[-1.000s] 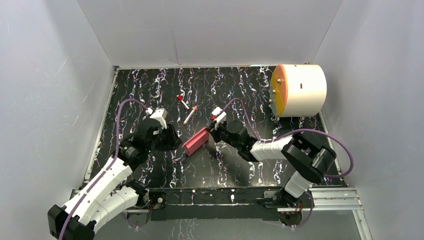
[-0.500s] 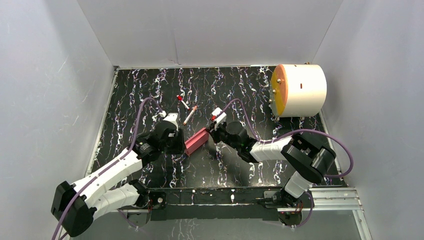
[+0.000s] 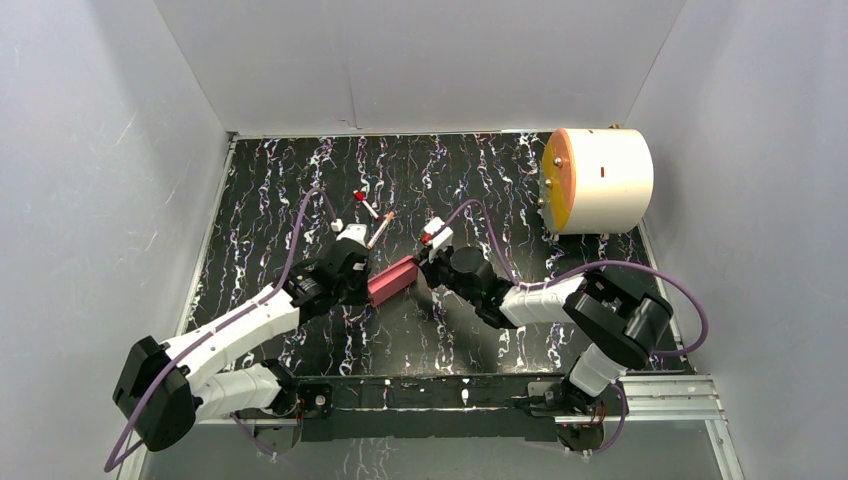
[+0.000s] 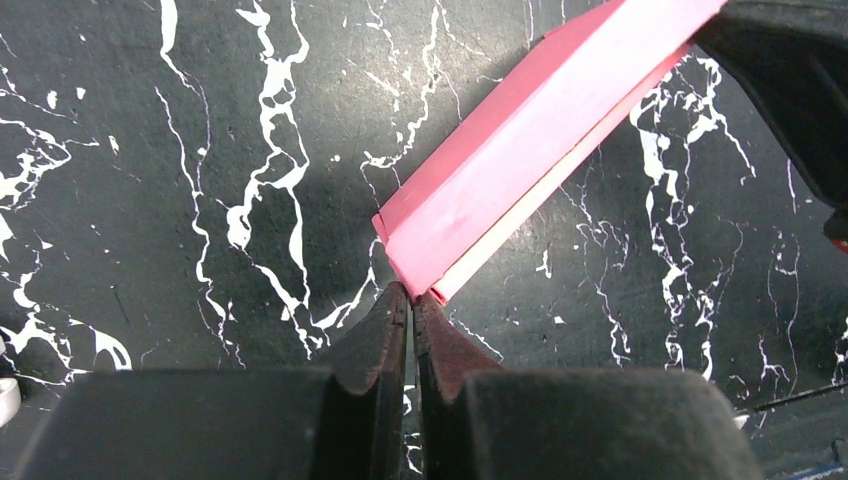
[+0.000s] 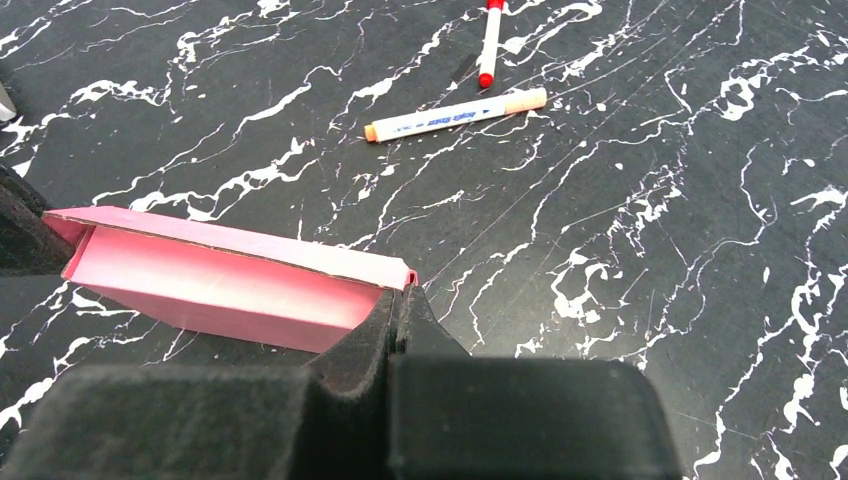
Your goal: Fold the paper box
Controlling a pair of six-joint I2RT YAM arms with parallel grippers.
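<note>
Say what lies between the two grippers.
Only the paper box: it spans the whole gap, one end at the left gripper, the other at the right gripper. The top view shows this; each wrist view shows shut fingertips at an end.

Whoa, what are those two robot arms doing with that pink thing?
They are working on a pink paper box in the middle of the dark marbled table. The right gripper is pinched shut on a thin edge at one end of it. The left gripper is shut too, with its tips right at the other end; whether it grips card there is hard to tell. The box does not look fully folded. Two pens lie behind it, untouched.
</note>
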